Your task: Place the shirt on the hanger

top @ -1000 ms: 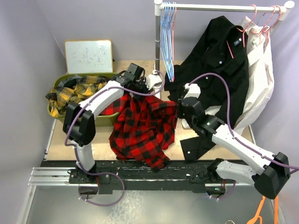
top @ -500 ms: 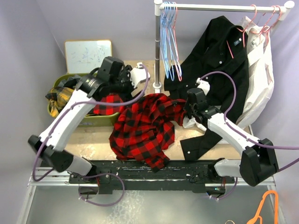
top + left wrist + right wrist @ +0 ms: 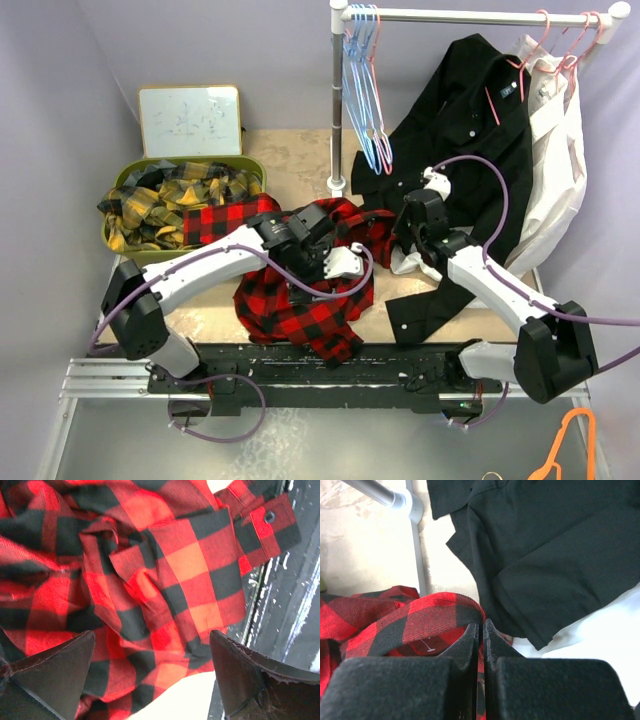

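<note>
Lilac walls (image 3: pixel 70 60) all round, evenly lit. Tan bench (image 3: pixel 290 150) mid-frame. White clothes rail (image 3: pixel 460 15) upper right. Whiteboard (image 3: pixel 190 120) leans upper left. Grey metal floor (image 3: pixel 330 445) along bottom.

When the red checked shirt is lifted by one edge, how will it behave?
Probably floppy: the shirt lies in crumpled folds, so it should sag below any grip. Likely not slippery, since the weave looks matte.

Shirt (image 3: pixel 285 305) on table (image 3: pixel 290 150), beside bin (image 3: pixel 113 245)
</note>
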